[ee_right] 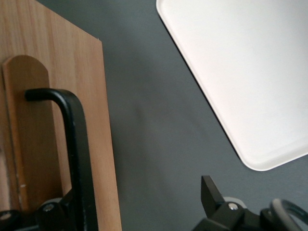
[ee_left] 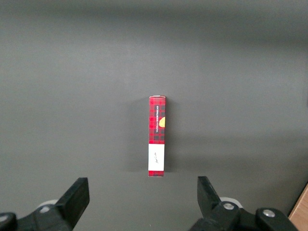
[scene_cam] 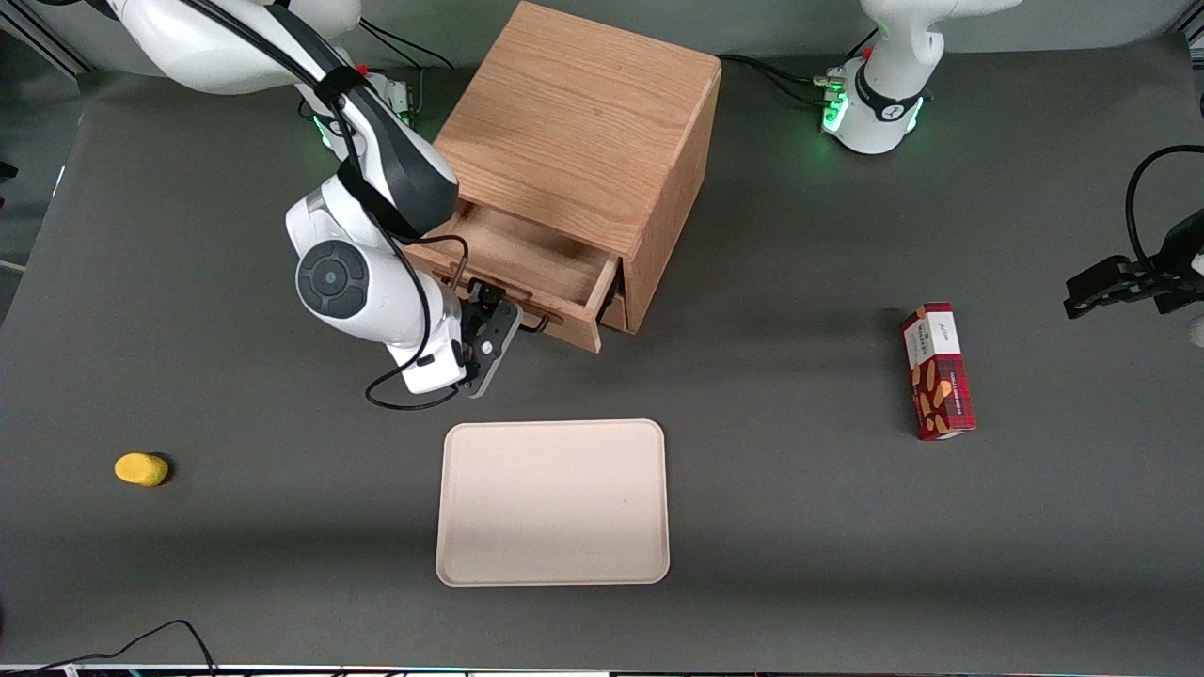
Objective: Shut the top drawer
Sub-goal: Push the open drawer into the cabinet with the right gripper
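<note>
The top drawer (scene_cam: 527,268) stands pulled out of the oak cabinet (scene_cam: 583,122). The gripper (scene_cam: 491,324) sits at the drawer front, fingers spread, one against the black wire handle (ee_right: 72,144) (the other over bare table); closing means pushing toward the cabinet

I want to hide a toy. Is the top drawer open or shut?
Open. The top drawer sticks out of the cabinet, showing its bare wooden inside. The gripper is at its black handle.
</note>
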